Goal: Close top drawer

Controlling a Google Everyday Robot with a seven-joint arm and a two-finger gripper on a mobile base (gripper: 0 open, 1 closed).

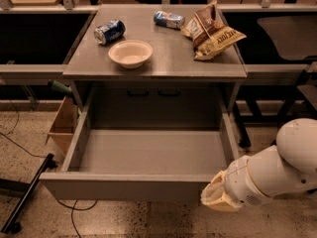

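Note:
The top drawer (pixel 124 186) is a wide, deep grey metal drawer, pulled fully out of the cabinet toward the camera, and nothing lies inside it. Its plain flat front panel runs across the bottom of the view. My gripper (pixel 218 195) is at the right end of that front panel, at the lower right of the view, right against the panel's outer face. The white arm (pixel 277 167) reaches in from the right edge behind it.
On the cabinet top (pixel 163 63) sit a white bowl (pixel 130 53), a blue can (pixel 109 31) lying on its side, a second can (pixel 168 19) and a snack bag (pixel 212 29). A cardboard box (pixel 63 128) stands on the floor at left. A black bar (pixel 27 192) and cables lie at lower left.

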